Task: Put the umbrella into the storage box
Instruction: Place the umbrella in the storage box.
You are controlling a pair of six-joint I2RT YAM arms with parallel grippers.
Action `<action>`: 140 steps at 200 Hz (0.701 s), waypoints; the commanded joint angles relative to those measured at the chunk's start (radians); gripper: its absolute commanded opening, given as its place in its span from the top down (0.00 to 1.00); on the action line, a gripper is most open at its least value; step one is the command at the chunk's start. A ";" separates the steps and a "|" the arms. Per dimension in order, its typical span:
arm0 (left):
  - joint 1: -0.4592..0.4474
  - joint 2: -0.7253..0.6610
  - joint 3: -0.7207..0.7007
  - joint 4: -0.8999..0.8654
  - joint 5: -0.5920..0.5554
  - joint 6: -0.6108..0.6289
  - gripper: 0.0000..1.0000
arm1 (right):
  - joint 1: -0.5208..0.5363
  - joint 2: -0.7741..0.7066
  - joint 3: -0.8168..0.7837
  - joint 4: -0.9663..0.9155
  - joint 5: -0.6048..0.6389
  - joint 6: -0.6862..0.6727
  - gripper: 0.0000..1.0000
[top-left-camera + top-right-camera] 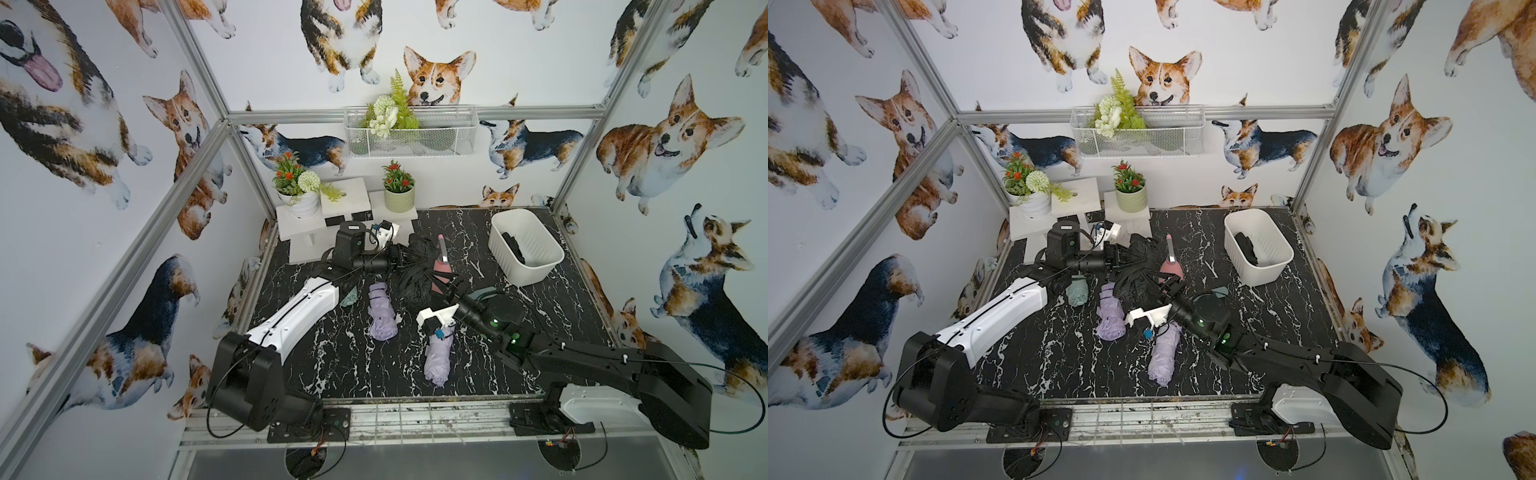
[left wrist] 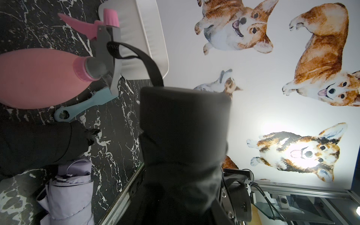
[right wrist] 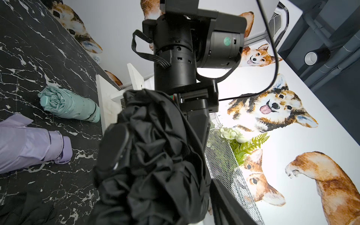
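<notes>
I see a black umbrella (image 1: 415, 282) mid-table. Lilac umbrellas (image 1: 381, 316) (image 1: 438, 357) at 7 and 5 o'clock of it, mint umbrella (image 1: 1077, 291) at 9, pink spray bottle (image 1: 1173, 269) at 3. White ribbed storage box (image 1: 536, 274) at 2. Table (image 1: 332, 374) black marble, white veins. Walls (image 1: 62, 124) corgi print.

A bare strip of marble table (image 1: 469, 249) runs between the pink spray bottle (image 1: 441, 270) and the storage box (image 1: 536, 270), rear right. A black folded item (image 1: 513, 248) lies in the box against the wall nearer the table's middle; the rest of its floor is open. A teal comb (image 1: 1219, 292) lies at the strip's front end. The rear lilac umbrella (image 1: 382, 316) and front lilac umbrella (image 1: 438, 361) occupy the centre front; the right arm (image 1: 582, 353) spans the front right; white risers (image 1: 353, 199) fill the rear left.
</notes>
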 commanded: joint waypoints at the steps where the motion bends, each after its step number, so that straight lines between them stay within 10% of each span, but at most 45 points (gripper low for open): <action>1: -0.015 0.008 0.008 0.048 -0.008 -0.001 0.93 | 0.006 -0.020 0.007 0.060 -0.022 0.023 0.48; 76: -0.016 0.016 -0.001 0.050 -0.011 0.028 0.33 | 0.006 -0.126 0.006 -0.049 -0.003 0.033 0.92; 140: 0.057 -0.023 -0.050 0.018 -0.094 0.121 0.18 | -0.046 -0.308 -0.016 -0.160 0.102 0.150 1.00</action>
